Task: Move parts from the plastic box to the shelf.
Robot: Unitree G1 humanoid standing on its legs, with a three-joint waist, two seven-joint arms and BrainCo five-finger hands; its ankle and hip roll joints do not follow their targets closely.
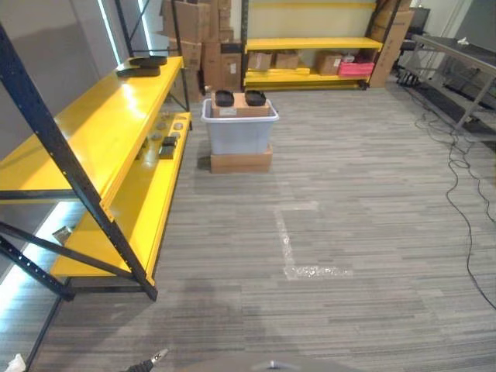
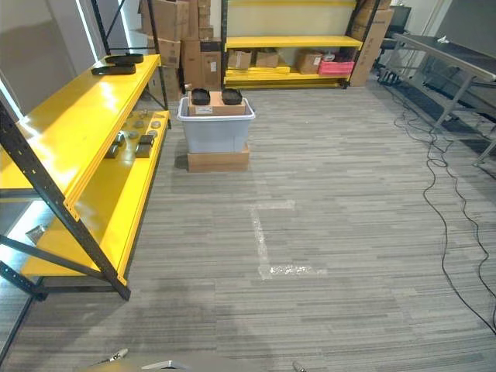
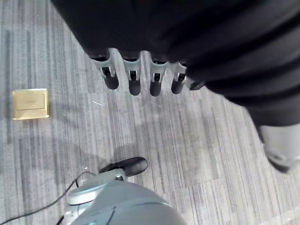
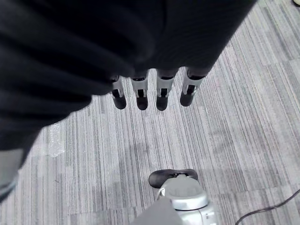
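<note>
While standing back: both hands hang empty over the carpet, plastic box still well ahead.
Shelf (image 1: 93, 128): yellow steel decks on a dark blue frame, glossy, along the robot's left; long axis runs away from the robot toward the box.
Parts on shelf (image 1: 167, 138): small dark and metallic pieces on the lower deck, near its far end; two flat black pieces (image 1: 142, 65) on the top deck.
Left hand (image 3: 133, 75): fingers straight, side by side, pointing down, holding nothing; grey striped carpet under them.
Floor plate (image 3: 30, 104): brass-coloured square set in the carpet, apart from the left hand.
Plastic box (image 1: 239, 128): translucent grey tub, rectangular, sitting on a flat cardboard carton (image 1: 241, 161); just beside the shelf's far end.
Parts in box (image 1: 239, 98): two black rounded pieces on a cardboard insert at the rim.
Key relation: box lies straight ahead, slightly left of centre, far from either hand; left hand judged marginally nearer, walk-up needed first.
Right hand (image 4: 154, 89): fingers straight, relaxed, empty.
</note>
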